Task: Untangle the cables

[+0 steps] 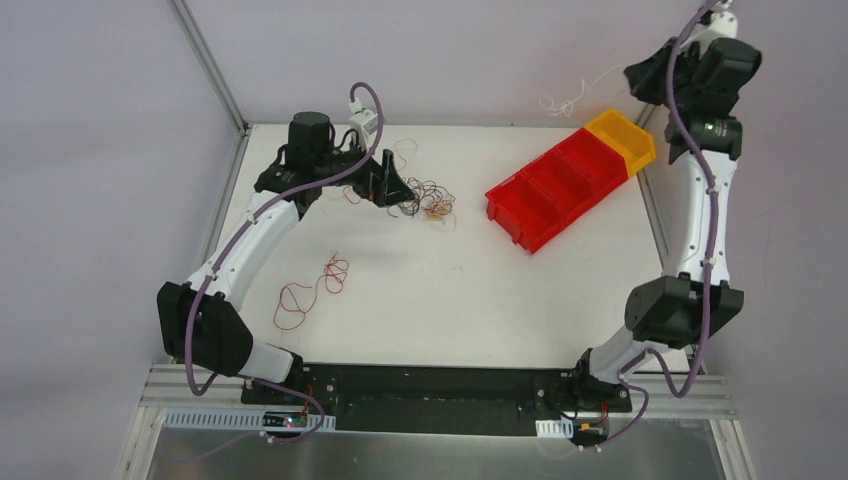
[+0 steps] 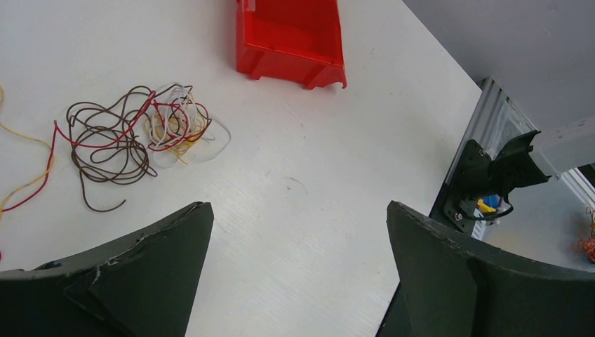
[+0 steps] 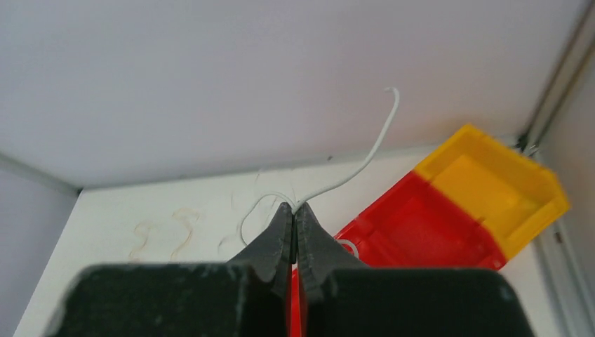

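item 1, tangle of cables (image 2: 133, 133): dark brown, red, yellow-orange and white loops knotted together on the far side of the tabletop (image 1: 480, 300), left of the red bin (image 1: 545, 190). in the left wrist view it lies ahead and to the left of the open gap, not inside it.

item 2, red cable (image 1: 310, 290): lies alone in loose curls on the near left of the tabletop, well apart from the tangle. i count it as freed.

item 3, white cable (image 3: 351, 172): pinched and raised off the tabletop near the far right corner, with the yellow bin (image 3: 484, 182) below. its free end curls upward.

item 4, left fingers (image 2: 161, 267): spread fully wide, nothing between them, hovering high above the tabletop.

item 5, right fingers (image 3: 277, 239): fully closed on the white cable, tips meeting.

step in hand, as i judge it: picking the next strand out of the tangle with the left arm. to do it well i swing the gap left over 1 outlying loop; the brown tail at the tangle's near edge looks best. i lower until both tips reach the tabletop, close on that 1 strand only, then draw it away slow and low so the clump does not ride along. if the clump lifts, i stop and re-grip nearer a free end.
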`<action>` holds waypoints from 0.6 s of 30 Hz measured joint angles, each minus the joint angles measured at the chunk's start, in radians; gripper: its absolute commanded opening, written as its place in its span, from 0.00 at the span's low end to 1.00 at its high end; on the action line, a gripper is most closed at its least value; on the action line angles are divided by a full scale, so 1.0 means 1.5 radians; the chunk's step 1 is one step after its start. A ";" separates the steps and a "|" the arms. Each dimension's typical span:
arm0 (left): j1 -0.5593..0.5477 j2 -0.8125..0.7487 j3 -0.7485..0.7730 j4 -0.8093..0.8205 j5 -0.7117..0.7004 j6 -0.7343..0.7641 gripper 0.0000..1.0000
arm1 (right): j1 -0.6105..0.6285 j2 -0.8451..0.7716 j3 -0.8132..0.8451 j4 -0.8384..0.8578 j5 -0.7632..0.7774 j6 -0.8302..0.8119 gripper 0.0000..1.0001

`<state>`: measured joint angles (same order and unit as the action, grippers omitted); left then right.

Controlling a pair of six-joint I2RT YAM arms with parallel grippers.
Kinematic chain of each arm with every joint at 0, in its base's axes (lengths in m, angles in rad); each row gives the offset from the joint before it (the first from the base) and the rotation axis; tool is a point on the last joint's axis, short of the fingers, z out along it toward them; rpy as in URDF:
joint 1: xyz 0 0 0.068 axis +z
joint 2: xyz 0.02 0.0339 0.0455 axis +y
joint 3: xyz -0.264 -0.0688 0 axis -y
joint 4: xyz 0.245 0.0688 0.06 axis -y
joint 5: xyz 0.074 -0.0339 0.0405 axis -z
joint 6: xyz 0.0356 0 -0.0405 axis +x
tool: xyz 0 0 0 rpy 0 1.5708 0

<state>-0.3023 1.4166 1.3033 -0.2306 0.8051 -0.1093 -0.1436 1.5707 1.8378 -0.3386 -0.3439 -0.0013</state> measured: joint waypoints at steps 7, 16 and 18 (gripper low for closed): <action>0.000 0.051 0.039 -0.028 -0.050 -0.013 0.99 | -0.099 0.205 0.239 0.019 0.007 -0.003 0.00; 0.007 0.109 0.051 -0.061 -0.110 -0.020 0.99 | -0.118 0.376 0.299 0.055 0.032 -0.036 0.00; 0.016 0.122 0.067 -0.077 -0.122 -0.019 0.99 | -0.123 0.409 0.304 0.070 0.043 -0.044 0.00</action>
<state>-0.2779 1.6001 1.4044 -0.3458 0.6228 -0.1383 -0.3286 2.1841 2.2940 -0.2337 -0.2787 -0.0673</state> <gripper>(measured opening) 0.990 0.012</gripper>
